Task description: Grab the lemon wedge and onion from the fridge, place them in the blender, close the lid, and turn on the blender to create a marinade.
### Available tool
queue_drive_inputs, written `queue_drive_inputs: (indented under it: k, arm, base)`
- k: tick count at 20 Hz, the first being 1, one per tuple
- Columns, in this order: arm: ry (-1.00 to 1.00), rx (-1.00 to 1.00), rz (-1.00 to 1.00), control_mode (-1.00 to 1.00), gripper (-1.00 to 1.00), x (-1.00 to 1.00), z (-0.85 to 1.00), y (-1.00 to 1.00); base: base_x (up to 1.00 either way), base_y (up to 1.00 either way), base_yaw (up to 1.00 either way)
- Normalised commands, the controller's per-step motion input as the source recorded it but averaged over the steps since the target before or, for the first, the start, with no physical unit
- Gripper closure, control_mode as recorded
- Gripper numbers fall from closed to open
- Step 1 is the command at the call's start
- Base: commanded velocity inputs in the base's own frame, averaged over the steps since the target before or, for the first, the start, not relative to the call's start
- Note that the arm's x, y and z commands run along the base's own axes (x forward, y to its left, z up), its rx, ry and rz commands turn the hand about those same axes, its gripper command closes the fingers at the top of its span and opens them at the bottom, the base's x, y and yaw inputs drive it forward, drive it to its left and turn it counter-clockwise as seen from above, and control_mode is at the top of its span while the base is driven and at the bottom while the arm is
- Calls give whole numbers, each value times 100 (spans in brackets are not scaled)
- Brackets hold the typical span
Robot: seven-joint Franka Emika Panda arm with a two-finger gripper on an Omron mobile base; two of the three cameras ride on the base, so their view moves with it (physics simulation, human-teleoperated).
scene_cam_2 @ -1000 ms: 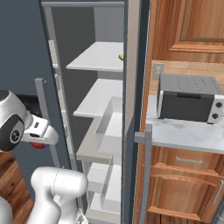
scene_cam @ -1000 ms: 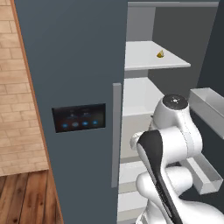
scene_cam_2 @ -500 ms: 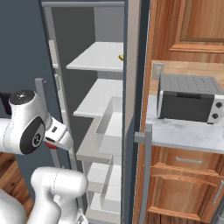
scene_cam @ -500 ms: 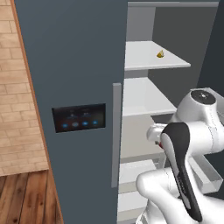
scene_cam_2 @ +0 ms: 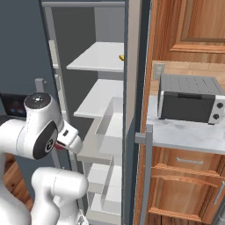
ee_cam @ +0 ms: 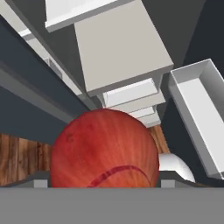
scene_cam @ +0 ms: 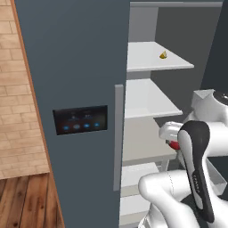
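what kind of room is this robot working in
Most likely a home kitchen, rendered in simulation. An open slate-grey fridge with pale shelves stands beside wooden cabinets, and a toaster oven sits on a light countertop. A lemon wedge lies on the fridge's upper shelf.

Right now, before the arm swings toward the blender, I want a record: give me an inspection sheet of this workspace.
Surface: fridge open, pale grey shelves.
Job's things: onion in the pincer; lemon wedge on the top shelf.
Clutter: nothing seen.
Grippers: pincer closed around the onion.
Cables: nothing seen.
Surroundings: toaster oven on the counter, wooden cabinets.
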Motion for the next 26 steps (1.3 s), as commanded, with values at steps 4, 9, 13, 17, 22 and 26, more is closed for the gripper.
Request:
queue_drive_inputs:
  k: [4,9,13,17,22,26]
  arm:
    - [-7,3,0,-100,100,-6,0,-6]
    - [-2,0,0,-100,100,-6,0,6]
    - [0,0,0,100,100,-5,0,8]
    - [0,0,0,100,100,0,0,0]
    - [0,0,0,100,100,0,0,0]
    - [0,0,0,100,100,0,0,0]
  base:
    - [0,0,0]
    - [0,0,0]
    - [-25,33,0]
    - [-61,51,-5]
    - [-91,36,-20]
    - [-100,0,-58]
